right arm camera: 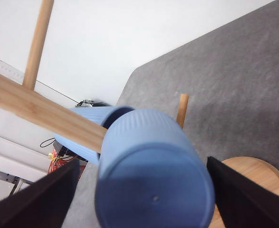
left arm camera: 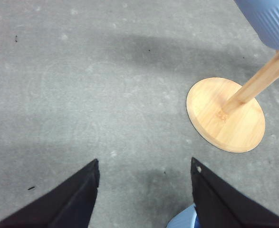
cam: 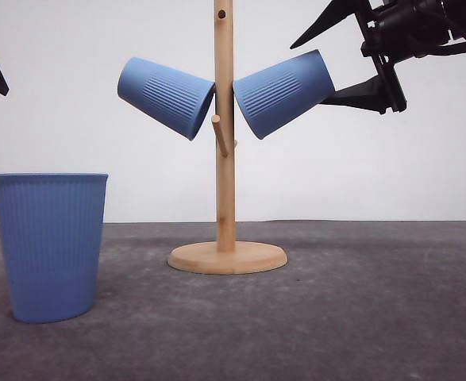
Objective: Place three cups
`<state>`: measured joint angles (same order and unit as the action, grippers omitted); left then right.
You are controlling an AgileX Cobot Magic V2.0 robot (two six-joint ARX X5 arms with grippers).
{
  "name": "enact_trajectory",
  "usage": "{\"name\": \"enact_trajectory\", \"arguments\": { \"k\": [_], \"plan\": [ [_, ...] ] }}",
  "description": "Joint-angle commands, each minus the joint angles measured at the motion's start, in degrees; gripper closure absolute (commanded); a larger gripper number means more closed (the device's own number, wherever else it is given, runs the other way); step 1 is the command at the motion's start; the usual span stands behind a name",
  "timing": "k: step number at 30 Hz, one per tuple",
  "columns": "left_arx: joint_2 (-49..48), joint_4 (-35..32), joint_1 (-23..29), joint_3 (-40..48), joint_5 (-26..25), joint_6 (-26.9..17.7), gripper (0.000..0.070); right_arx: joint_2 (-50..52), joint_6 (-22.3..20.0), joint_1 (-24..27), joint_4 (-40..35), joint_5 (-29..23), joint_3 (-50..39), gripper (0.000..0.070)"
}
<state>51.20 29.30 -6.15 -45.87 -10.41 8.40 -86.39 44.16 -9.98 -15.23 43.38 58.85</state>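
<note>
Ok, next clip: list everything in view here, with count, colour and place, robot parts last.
cups: three, light blue; one hung on the left peg, one on the right peg, one standing upright on the table at left
wooden peg stand: one, light wood, round base, centre of the table
table: one, dark grey surface
left gripper: black, open, above the table
right gripper: black, open, just behind the right hung cup's base
</note>
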Motion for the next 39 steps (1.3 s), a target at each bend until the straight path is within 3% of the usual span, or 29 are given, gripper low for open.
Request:
{"name": "enact_trajectory", "arguments": {
  "k": [1,8,18,24,29,34,39],
  "plan": [
    [0.3,-0.6,-0.1,-0.7,0.1,-0.2,0.0347,-1.0,-1.1,0.4,-0.3,0.3,1.3,0.0147],
    [0.3,-0.6,-0.1,-0.7,0.1,-0.1,0.0347,3.1,-6.2,3.6,6.3,0.7,1.3,0.0149],
    [0.3,-0.5,-0.1,-0.7,0.1,0.1,0.0347,14.6,-21.0,7.4,25.9,-1.0,1.3,0.0159],
    [0.3,2.8,-0.1,-0.8,-2.3,2.2,0.0341,19.5,-32.1,7.4,43.8,-9.8,1.3,0.0192],
    [1.1,10.9,-1.1,-2.6,-5.3,5.3,0.026,21.8,-38.7,7.4,57.1,-15.9,1.2,0.0192],
    [4.0,19.4,-3.8,-5.0,-6.5,5.7,0.0262,23.5,-40.1,6.6,60.3,-19.8,-0.1,0.0192],
    [8.8,20.5,-8.3,-5.4,-6.5,7.1,0.0265,24.0,-40.2,5.8,60.3,-20.8,-1.5,0.0192]
  ]
}}
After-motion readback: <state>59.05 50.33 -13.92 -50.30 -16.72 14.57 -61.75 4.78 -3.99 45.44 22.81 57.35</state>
